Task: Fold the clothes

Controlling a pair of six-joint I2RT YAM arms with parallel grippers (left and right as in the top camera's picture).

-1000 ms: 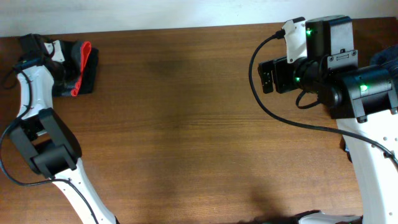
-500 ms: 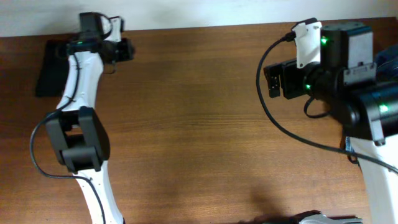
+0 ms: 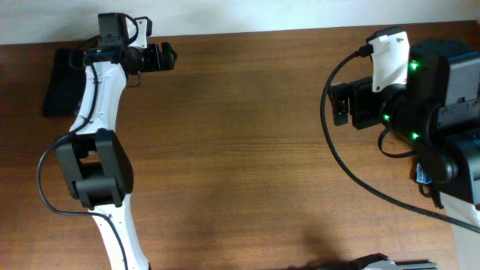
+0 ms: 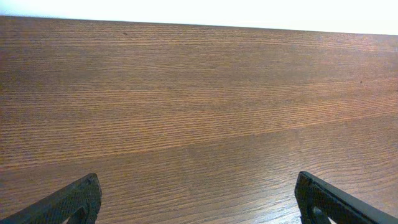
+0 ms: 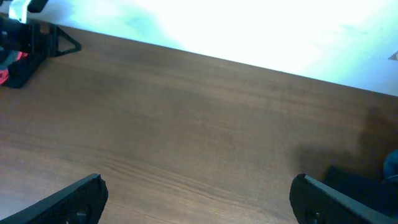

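The clothes (image 3: 58, 84) lie as a compact black bundle at the table's far left corner, partly hidden behind my left arm. My left gripper (image 3: 166, 55) hangs to the right of them, well apart, pointing right. In the left wrist view that gripper (image 4: 199, 202) is open, with only bare wood between its fingers (image 4: 78, 200). At the right side, my right gripper (image 3: 337, 106) points left. It too is open (image 5: 199, 202) over bare wood. A black and red sliver of the clothes (image 5: 13, 70) shows far off at the upper left of the right wrist view.
The wooden table (image 3: 240, 165) ends at a white wall along its far edge. A bit of blue fabric (image 3: 421, 177) peeks out under my right arm, and a dark heap (image 5: 367, 180) lies by the right finger in the right wrist view.
My left gripper let go of the clothes, swung right along the far edge and opened wide. The bundle stays at the far left. My right arm drifted slightly right.
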